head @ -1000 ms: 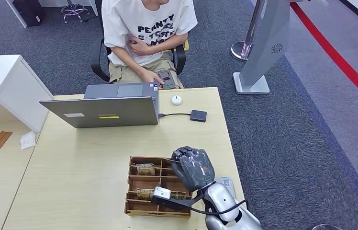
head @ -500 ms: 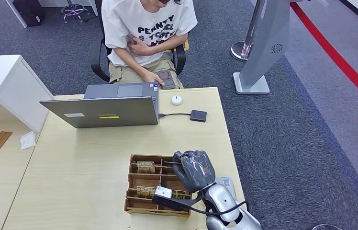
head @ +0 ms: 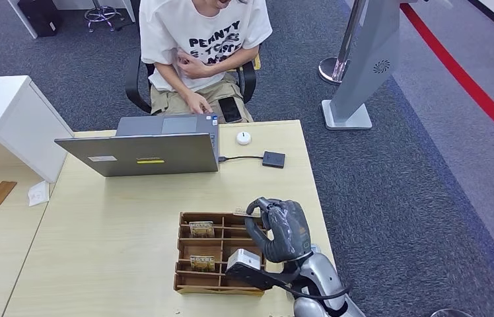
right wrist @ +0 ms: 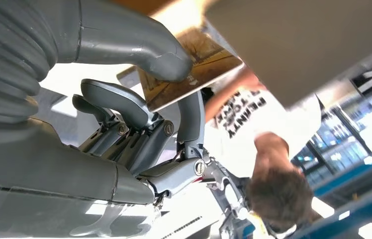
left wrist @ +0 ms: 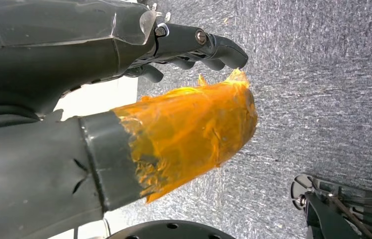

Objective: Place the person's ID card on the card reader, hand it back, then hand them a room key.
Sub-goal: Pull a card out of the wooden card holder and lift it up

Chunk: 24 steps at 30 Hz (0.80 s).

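Wooden tray (head: 188, 254) sits near me; my right hand (head: 282, 230) pinches a room key card (right wrist: 194, 67) just above it. Left hand (left wrist: 124, 74) holds nothing. Next, I judge, keep the right hand just beside the tray.

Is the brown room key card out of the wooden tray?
Out: the right hand pinches the brown card above the wooden compartment tray.

My right hand (head: 282, 230) is dark grey under a glossy clear film, on a silver forearm with a black cable looping past a small white box. Its ribbed cover is paler grey, with bare screws along the fingers (right wrist: 112, 97). My left hand (left wrist: 124, 74) has a thumb wrapped in crinkled orange tape (rather untidily).
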### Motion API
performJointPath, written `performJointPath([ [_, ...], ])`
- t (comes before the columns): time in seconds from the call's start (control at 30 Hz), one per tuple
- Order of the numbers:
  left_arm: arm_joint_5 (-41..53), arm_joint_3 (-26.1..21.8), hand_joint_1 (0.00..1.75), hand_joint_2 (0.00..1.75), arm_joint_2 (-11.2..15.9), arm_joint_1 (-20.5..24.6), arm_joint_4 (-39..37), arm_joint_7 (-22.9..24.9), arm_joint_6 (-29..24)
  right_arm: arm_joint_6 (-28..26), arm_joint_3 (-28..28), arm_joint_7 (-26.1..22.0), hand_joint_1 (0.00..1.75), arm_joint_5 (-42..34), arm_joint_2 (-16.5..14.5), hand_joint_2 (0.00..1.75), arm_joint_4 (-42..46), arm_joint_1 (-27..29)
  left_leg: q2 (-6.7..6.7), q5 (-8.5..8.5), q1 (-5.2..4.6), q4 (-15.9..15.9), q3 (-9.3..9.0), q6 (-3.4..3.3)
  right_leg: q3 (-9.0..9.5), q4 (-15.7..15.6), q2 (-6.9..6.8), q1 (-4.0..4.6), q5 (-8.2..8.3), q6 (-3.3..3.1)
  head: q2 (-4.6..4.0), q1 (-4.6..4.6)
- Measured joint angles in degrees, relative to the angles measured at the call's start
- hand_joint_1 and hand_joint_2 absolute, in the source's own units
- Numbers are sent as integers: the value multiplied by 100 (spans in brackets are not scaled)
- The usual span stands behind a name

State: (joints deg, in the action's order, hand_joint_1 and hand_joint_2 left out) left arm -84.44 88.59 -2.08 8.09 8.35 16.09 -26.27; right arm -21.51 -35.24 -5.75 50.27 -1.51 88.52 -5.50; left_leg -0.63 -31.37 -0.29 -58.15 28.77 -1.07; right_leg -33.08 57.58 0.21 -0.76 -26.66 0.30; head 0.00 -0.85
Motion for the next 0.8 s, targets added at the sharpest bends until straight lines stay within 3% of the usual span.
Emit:
performJointPath([
  [0.8,-108,0,0,0,0,0,0,-52,-35,76,230,-448,175,-858,79,175,1259,384,0,0,0,0,0,0,0,0,0,0,0,0,0,0],
])
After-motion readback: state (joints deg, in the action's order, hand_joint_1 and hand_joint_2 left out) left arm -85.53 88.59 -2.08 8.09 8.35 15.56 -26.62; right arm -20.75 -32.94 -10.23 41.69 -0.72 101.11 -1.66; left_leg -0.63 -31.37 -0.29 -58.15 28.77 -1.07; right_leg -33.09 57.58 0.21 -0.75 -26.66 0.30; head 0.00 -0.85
